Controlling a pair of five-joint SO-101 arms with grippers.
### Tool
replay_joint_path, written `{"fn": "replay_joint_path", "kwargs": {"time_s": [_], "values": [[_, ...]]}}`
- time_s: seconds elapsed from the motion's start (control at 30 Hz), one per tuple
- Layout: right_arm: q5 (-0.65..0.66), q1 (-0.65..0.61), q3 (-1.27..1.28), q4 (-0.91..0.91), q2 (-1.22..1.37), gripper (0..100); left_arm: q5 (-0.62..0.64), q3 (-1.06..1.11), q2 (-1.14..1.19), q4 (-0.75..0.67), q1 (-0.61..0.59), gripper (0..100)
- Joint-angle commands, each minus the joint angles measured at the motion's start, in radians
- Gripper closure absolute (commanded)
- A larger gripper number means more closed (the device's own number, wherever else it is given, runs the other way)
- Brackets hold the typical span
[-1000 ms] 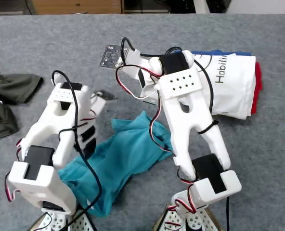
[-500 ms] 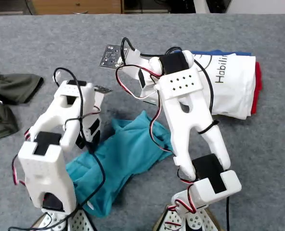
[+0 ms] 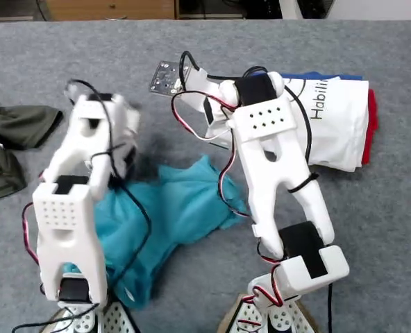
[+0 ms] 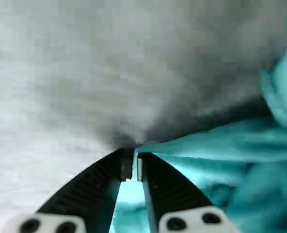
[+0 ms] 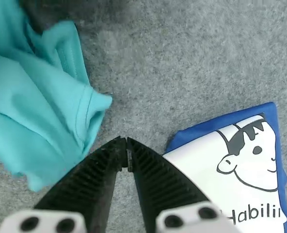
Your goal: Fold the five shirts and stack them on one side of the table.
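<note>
Grey felt (image 3: 372,229) bears teal shirt (image 3: 185,208), folded stack (image 3: 337,132).

One teal shirt (image 3: 185,208), one olive shirt (image 3: 11,139), three stacked shirts (image 3: 337,132), two arms (image 3: 275,159).

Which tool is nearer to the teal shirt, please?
Left. The left tool pinches an edge of the teal shirt; the right tool hangs shut just beside it, toward the folded stack.

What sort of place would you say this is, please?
Probably a robotics lab bench set up for laundry folding: a grey felt-covered table, two white robot arms, a crumpled teal shirt and a pile of folded shirts.
</note>
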Motion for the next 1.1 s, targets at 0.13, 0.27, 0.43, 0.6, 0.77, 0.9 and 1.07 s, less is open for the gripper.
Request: {"fn": "replay_joint_path", "kwargs": {"time_s": [0.13, 0.27, 0.43, 0.6, 0.77, 0.9, 1.07], "values": [[0.005, 0.015, -0.048, -0.018, -0.005, 99.6, 0.017, -0.364, -0.008, -0.091, -0.155, 98], [0.005, 0.015, -0.048, -0.018, -0.005, 99.6, 0.017, -0.471, -0.008, -0.193, -0.19, 98], [0.005, 0.015, -0.048, -0.018, -0.005, 99.6, 0.017, -0.493, 0.001, -0.436, -0.203, 98], [0.005, 0.013, -0.047, -0.018, -0.004, 99.6, 0.018, -0.502, 0.091, -0.577, -0.204, 98], [0.005, 0.013, -0.047, -0.018, -0.004, 99.6, 0.018, -0.505, 0.117, -0.548, -0.252, 98], [0.005, 0.013, -0.045, -0.018, -0.004, 99.6, 0.038, -0.624, 0.116, -0.356, -0.313, 87], [0.005, 0.013, -0.053, -0.018, 0.028, 99.6, 0.141, -0.924, 0.125, -0.026, -0.384, 78]]}}
